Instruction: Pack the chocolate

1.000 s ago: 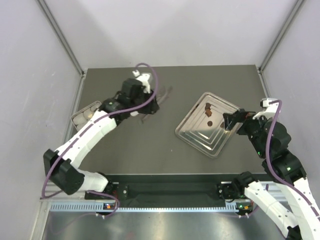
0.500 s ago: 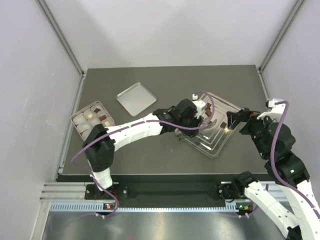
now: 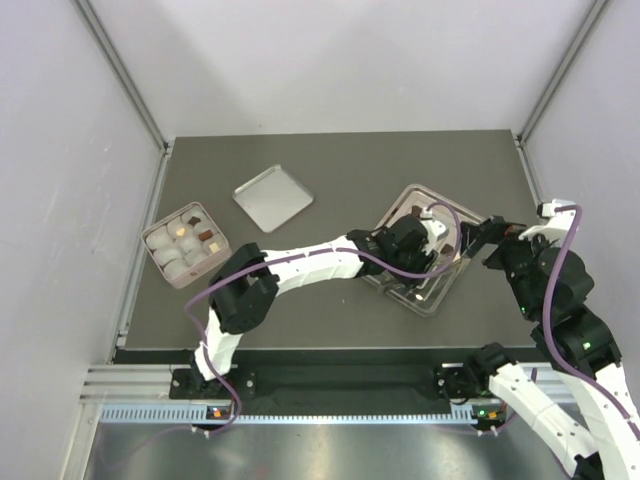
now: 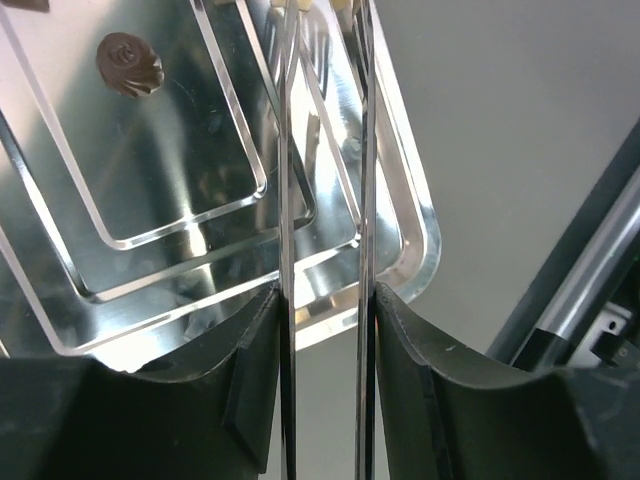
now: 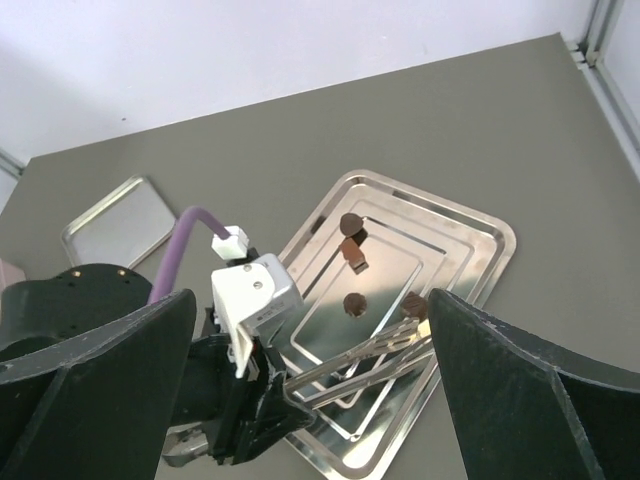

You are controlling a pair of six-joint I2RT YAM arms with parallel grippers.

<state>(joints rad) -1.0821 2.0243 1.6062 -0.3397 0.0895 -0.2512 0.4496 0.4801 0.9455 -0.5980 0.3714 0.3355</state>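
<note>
Small dark pieces of chocolate (image 5: 354, 303) are located on the steel tray (image 5: 492, 236). They are judged light, rigid and easily marred; each is best pinched across its sides. The jaws of the left gripper (image 5: 422, 335) are part-open, holding a thin two-pronged metal tool, its tips beside one piece; those of the right gripper (image 3: 478, 232) are spread wide, empty.

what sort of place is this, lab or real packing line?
Most likely a lab test cell: plain pale walls and aluminium posts enclose a dark grey table, two white-and-black robot arms are bolted at its near edge, and small dark brown chocolates sit on a shiny stepped metal tray.
</note>
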